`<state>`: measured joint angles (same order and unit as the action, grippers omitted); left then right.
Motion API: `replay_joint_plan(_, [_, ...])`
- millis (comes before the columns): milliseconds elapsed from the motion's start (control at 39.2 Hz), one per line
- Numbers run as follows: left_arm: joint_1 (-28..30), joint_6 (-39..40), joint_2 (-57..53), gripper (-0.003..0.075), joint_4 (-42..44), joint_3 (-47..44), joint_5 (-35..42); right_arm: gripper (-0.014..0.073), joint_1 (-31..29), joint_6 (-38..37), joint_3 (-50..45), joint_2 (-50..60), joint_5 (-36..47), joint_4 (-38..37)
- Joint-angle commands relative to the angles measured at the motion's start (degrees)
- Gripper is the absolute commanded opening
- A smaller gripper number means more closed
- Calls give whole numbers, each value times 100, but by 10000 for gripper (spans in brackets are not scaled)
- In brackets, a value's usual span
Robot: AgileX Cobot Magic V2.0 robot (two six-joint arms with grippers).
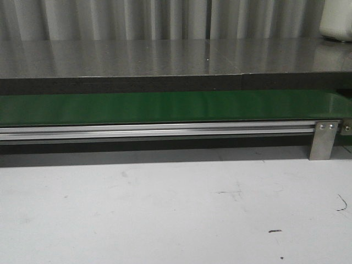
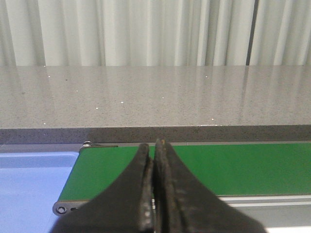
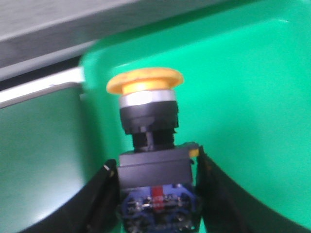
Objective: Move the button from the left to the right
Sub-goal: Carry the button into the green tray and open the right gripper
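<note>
Button (image 3: 147,141) sits clamped by its black body between the right gripper (image 3: 155,194) jaws, orange cap pointing away from them, hanging over a bright green bin (image 3: 252,97); grip looks low on the body, so a tilt or slip on release is the risk. Beside the jaws the bin wall and dark green belt (image 3: 43,145) edge run close. Left gripper (image 2: 154,194) jaws closed on nothing over the belt, blue tray (image 2: 29,189) to one side.

The green belt (image 1: 165,107) lies bare along its length in the front view. A grey counter (image 1: 165,58) walls its far side. The white table (image 1: 165,209) in front lies open.
</note>
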<state>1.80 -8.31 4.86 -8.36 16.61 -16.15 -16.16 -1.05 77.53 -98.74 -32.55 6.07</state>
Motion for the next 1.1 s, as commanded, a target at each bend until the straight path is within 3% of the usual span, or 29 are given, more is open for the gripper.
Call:
replay_joint_plan(0, [-13, 10, 61, -21, -75, 162, 449, 109, -345, 9, 189, 174, 268, -60])
replay_joint_plan(306, [-13, 10, 61, -21, -75, 162, 449, 127, -672, 9, 189, -626, 270, -65])
replay_joint_plan(510, [-13, 10, 61, -21, -75, 162, 449, 279, -679, 9, 189, -1026, 184, -74])
replay_joint_plan(790, [-13, 10, 61, -21, -75, 162, 449, 625, -679, 9, 320, -929, -1, -75])
replay_joint_plan(1071, [-13, 10, 61, -21, -75, 162, 449, 632, -444, 22, 371, 120, 339, -64])
